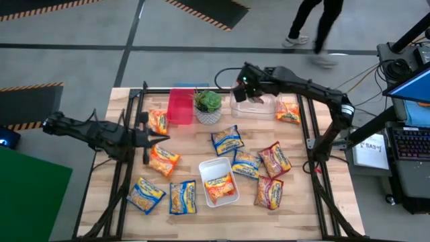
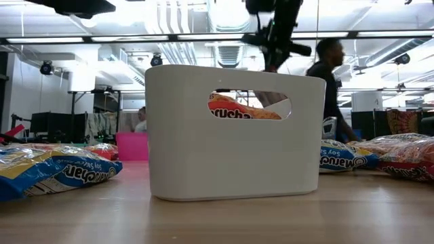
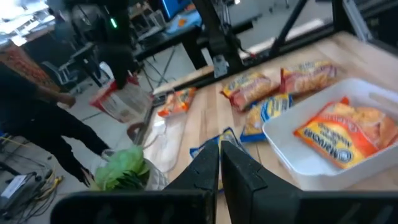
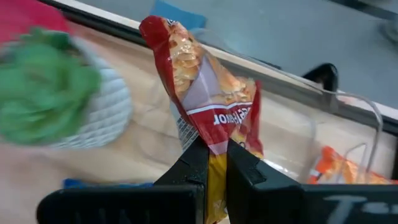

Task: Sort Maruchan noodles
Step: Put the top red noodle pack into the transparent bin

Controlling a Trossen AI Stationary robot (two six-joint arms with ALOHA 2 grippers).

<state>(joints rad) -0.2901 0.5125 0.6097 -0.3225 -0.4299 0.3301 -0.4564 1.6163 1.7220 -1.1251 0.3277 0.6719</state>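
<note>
Wooden table strewn with noodle packets; person beyond.

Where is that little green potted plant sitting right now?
In the high view the green potted plant stands at the table's far edge, between the pink bin and the clear bin, just beside the right gripper.

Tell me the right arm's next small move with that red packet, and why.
Probably lower it a little and let go into the clear bin. The right gripper is shut on the red packet, which hangs over the clear bin beside the potted plant at the table's far edge. The bin looks empty beneath it. The left gripper waits, shut, near the table's left side.
</note>
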